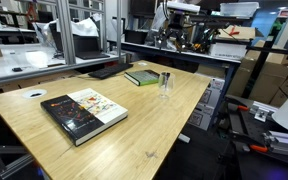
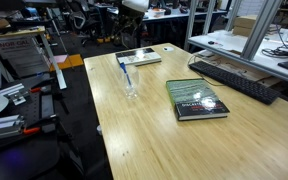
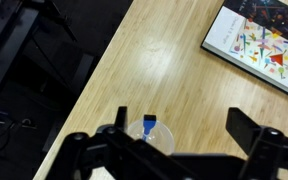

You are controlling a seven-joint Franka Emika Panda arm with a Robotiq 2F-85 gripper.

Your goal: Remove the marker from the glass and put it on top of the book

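The clear glass [image 1: 165,86] stands upright on the wooden table, next to the thin green book [image 1: 141,77]; both also show in an exterior view, the glass [image 2: 131,87] and the book [image 2: 140,58]. The marker [image 2: 126,72], a thin stick with a blue end, stands tilted in the glass. In the wrist view the glass [image 3: 160,140] and the marker's blue tip [image 3: 149,124] lie between my two fingers, nearer the left one. My gripper [image 3: 184,128] is open and empty, well above the glass. The green book is out of the wrist view.
A larger thick black-and-white book with colourful pictures [image 1: 83,112] lies near the table's front; it also shows in an exterior view [image 2: 196,100] and in the wrist view [image 3: 259,40]. A keyboard [image 2: 234,78] sits on the same table. The table edge [image 3: 94,80] drops to a dark floor.
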